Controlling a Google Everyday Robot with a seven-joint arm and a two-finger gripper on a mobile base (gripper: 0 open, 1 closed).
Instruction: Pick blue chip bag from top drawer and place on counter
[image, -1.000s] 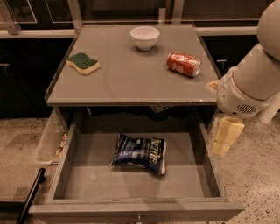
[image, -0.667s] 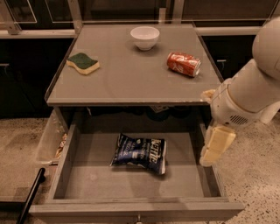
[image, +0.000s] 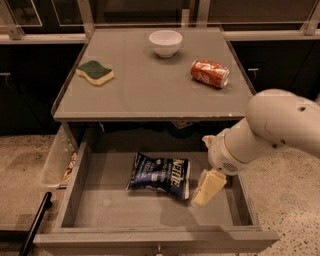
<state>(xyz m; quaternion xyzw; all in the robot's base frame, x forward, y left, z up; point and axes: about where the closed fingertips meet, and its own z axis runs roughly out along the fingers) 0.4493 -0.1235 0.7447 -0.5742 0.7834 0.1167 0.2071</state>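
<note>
The blue chip bag (image: 159, 175) lies flat in the middle of the open top drawer (image: 100, 205), its white lettering facing up. My gripper (image: 207, 187) hangs inside the drawer on the right, just beside the bag's right end and pointing down-left toward it. The white arm reaches in from the right over the drawer's side. The counter (image: 150, 95) is the grey top directly above the drawer.
On the counter stand a white bowl (image: 165, 42) at the back, a red soda can (image: 210, 73) lying at the right and a green-yellow sponge (image: 95, 72) at the left. A narrow clear bin (image: 55, 160) hangs left of the drawer. A black bar (image: 35, 222) lies on the floor.
My arm has swung left and down, bringing the gripper from the drawer's right wall into the drawer and close to the bag's right end. The bag has not moved.
</note>
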